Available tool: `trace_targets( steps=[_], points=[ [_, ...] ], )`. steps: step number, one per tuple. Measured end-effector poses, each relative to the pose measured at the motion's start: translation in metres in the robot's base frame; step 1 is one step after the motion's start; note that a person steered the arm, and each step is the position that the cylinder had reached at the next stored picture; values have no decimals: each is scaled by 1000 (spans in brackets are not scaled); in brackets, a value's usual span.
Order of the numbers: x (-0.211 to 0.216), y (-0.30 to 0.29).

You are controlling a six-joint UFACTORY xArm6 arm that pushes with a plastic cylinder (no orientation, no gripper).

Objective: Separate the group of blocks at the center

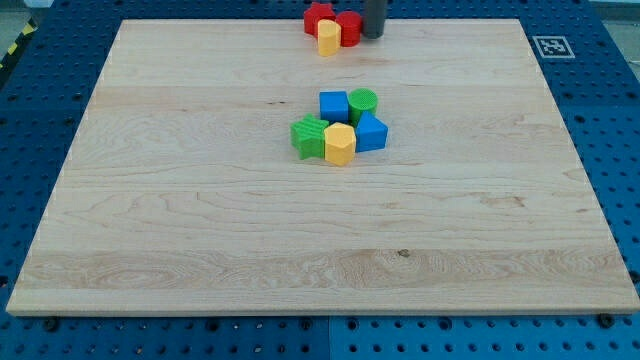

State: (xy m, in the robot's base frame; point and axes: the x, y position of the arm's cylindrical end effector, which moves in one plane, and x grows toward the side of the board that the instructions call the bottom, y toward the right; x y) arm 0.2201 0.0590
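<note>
**A:** Wooden board (pixel 200 230), five blocks bunched at the centre: blue cube (pixel 333 105), green cylinder (pixel 364 102), second blue block (pixel 371 132), yellow block (pixel 340 144), green star-like block (pixel 309 137). All touching or just beside each other.

**B:** So nothing separated yet?

**A:** By my read, no. Cluster looks intact, no block pulled away from it. Task is at the start.

**B:** Where's the rod?

**A:** My tip (pixel 372 36) sits at the view's top edge, well apart from the centre group. It's touching or just beside a red cylinder (pixel 348 27), can't tell which. That one sits with a red star-like block (pixel 318 17) and a small yellow block (pixel 328 38), a separate trio up top.

**B:** Claw state?

**A:** No claw on this rig, just a bare rod, so apart or together doesn't apply.

**B:** What's left?

**A:** Everything, I judge: bring the tip down to the centre and push the five apart. Plenty of bare wood on every side.
</note>
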Motion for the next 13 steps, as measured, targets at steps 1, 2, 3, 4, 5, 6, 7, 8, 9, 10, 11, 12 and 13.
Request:
trace_targets(
  steps=[1, 2, 3, 4, 5, 6, 7, 8, 9, 10, 11, 12, 13],
  points=[
    [42, 16],
    [134, 49],
    [230, 58],
    [293, 55],
    [293, 14],
    [274, -28],
    [260, -42],
    [244, -44],
    [231, -46],
    [218, -61],
    [205, -73],
    [196, -75],
    [196, -72]
  ],
)
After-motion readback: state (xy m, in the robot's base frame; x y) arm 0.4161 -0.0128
